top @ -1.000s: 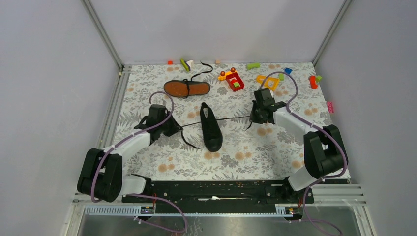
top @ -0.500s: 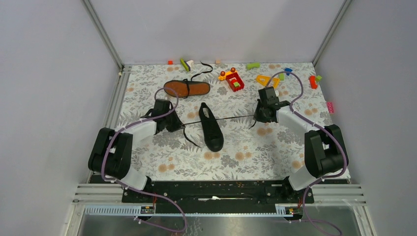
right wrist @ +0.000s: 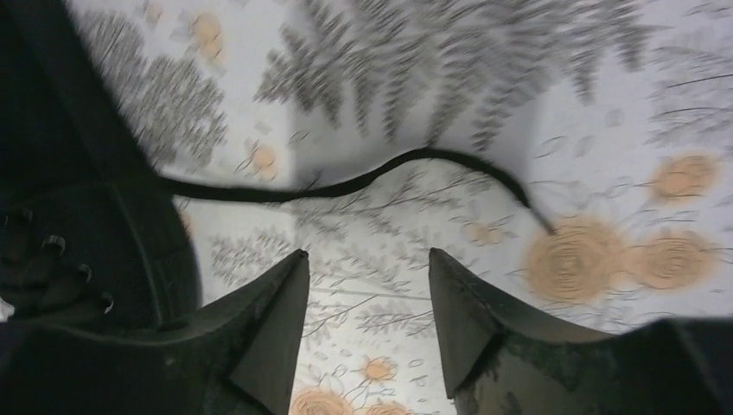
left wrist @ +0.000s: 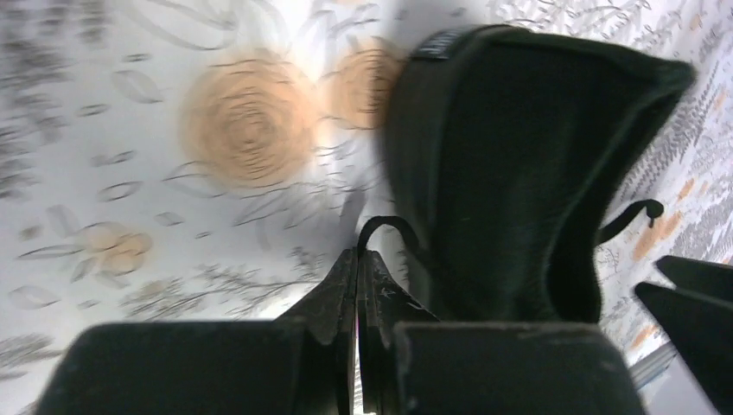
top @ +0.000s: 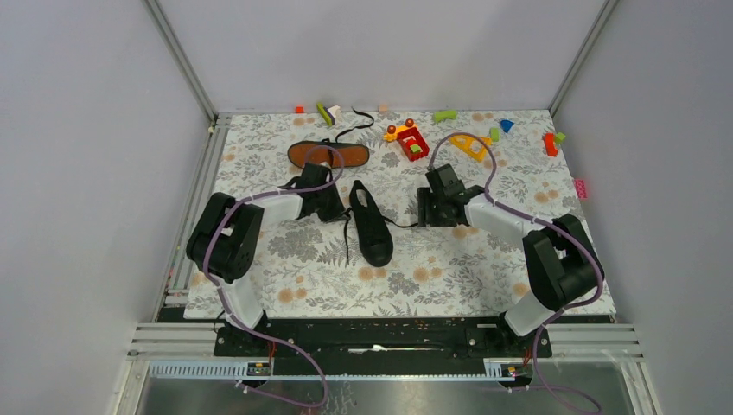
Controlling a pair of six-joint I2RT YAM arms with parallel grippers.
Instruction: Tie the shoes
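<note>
My left gripper (left wrist: pixel 359 256) is pinched closed on a thin black lace loop (left wrist: pixel 380 226). The loop arches out from between the fingertips, right beside the padded collar of the black low-top lace-up sneaker (left wrist: pixel 510 173). In the top view this gripper sits just left of the sneaker's heel opening. The sneaker stands upright on its sole near the middle of the floral-printed table cover (top: pixel 449 259), with its toe toward my bases. A slack bit of lace (top: pixel 347 238) trails down along the shoe's left side.

My right gripper (right wrist: pixel 367 259) is spread wide, with nothing between its fingers (right wrist: pixel 277 328). The other lace strand (right wrist: pixel 363 177) lies on the cover just ahead of them. It runs in a wavy line from the sneaker's eyelet side out to the right and touches neither finger. From above, this gripper is near the sneaker's right side.

The second black sneaker (top: pixel 328 156) lies tipped over farther back, showing its flat orange-brown sole, close to my left arm's wrist. Small colourful plastic toy blocks (top: pixel 413 143) are scattered along the far edge of the cover.
</note>
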